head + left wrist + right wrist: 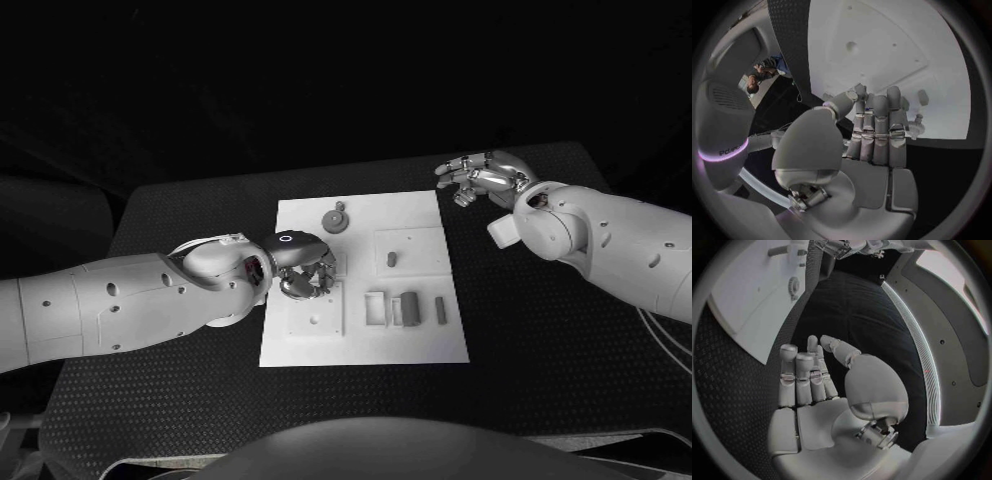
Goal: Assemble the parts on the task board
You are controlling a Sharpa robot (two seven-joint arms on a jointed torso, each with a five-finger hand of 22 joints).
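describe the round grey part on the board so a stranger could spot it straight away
Start at the white task board in the middle of the black table. Go to its far edge, beyond the left hand. The round part lies there alone, a disc with a small stem; the other grey pieces are a short peg, a chunky block and a small bar.

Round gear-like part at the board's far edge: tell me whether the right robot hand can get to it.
Probably yes. The right robot hand hovers open beside the board's far corner, nothing between it and the round part.
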